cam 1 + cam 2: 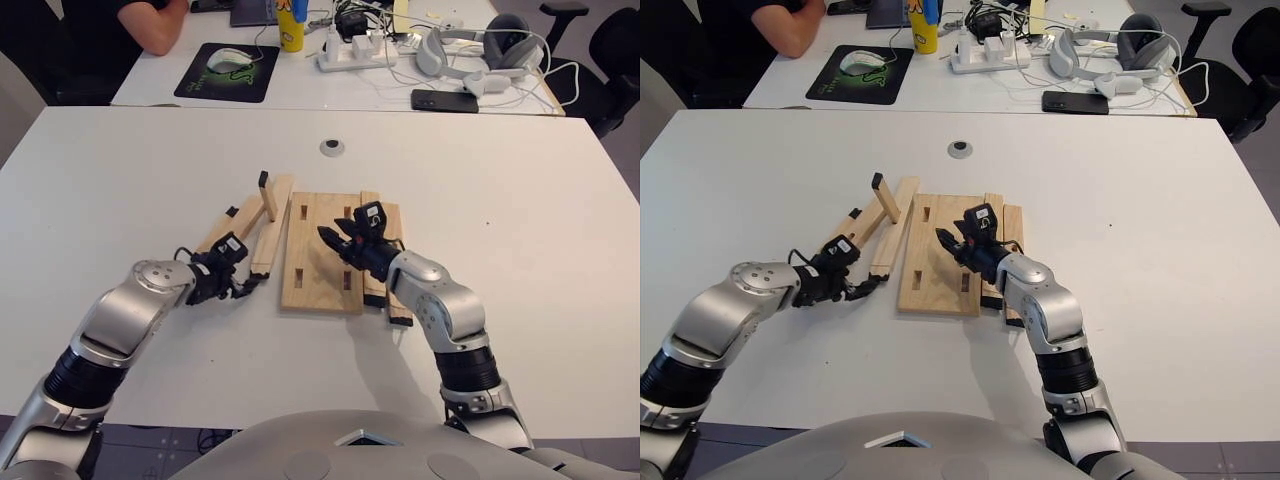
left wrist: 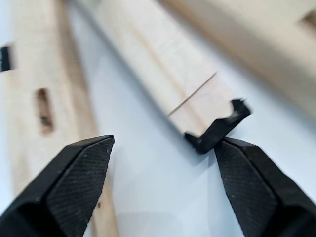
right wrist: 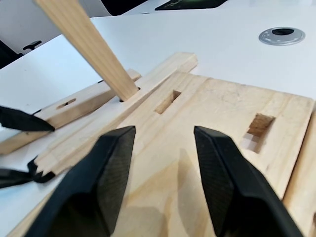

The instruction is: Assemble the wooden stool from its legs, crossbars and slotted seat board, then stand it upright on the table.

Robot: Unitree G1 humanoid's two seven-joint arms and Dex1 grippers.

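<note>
Only one short stick fitted into a bar yet. The flat pale-wood slotted seat board [image 1: 310, 278] lies on the white table [image 1: 520, 200]. Right gripper [image 1: 332, 238] hovers over the board's middle, fingers apart, empty. Left gripper [image 1: 243, 286] sits just off the board's left edge near the front corner. It's spread wide around the near end of a long pale-wood bar [image 1: 270, 238] and not clamped. A second slotted bar [image 1: 228, 228] lies further left of the board. A short dark-tipped wooden stick [image 1: 267, 196] leans up from the bars by the board's back-left corner.

Risks: a grip right at the bar's end will likely let it pivot or slip out. Dragging that bar could knock the leaning stick loose or shove the board. The right gripper has no edge to grab from above, so pressing down would just skate the board into the bars on its right [image 1: 378, 212].

Unclear: the right arm covers those right-side bars, so I can't count them. A small black piece [image 2: 217, 131] sits at the bar end, cap or something else, can't tell. Contact with the left fingers not visible.
</note>
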